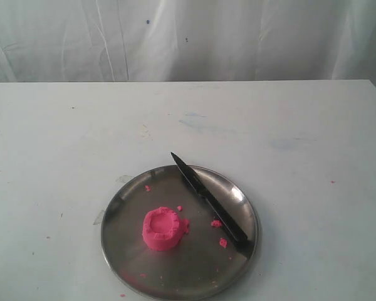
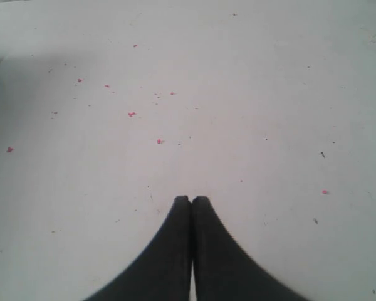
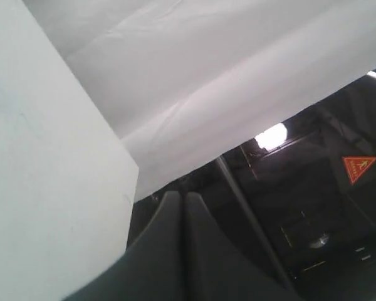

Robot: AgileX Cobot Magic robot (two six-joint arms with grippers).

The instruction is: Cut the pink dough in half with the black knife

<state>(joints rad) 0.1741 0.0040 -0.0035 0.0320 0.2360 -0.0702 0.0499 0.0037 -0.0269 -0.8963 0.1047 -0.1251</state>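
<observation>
White table [image 1: 62, 138], pale curtain [image 1: 188, 37] behind. Round steel plate [image 1: 194, 263] at near centre of table. Left gripper [image 2: 192, 199]: jaws pressed together, empty, over bare table speckled with pink bits. Right gripper [image 3: 178, 195]: jaws together, empty, pointing past table edge. Knife [image 1: 208, 202] lies across plate's right side, tip over far rim, handle at near-right rim. Dough [image 1: 163, 228]: 1 uncut lump, dented top, left of plate centre, apart from knife. Crumbs [image 1: 217, 223] between the 2.
</observation>
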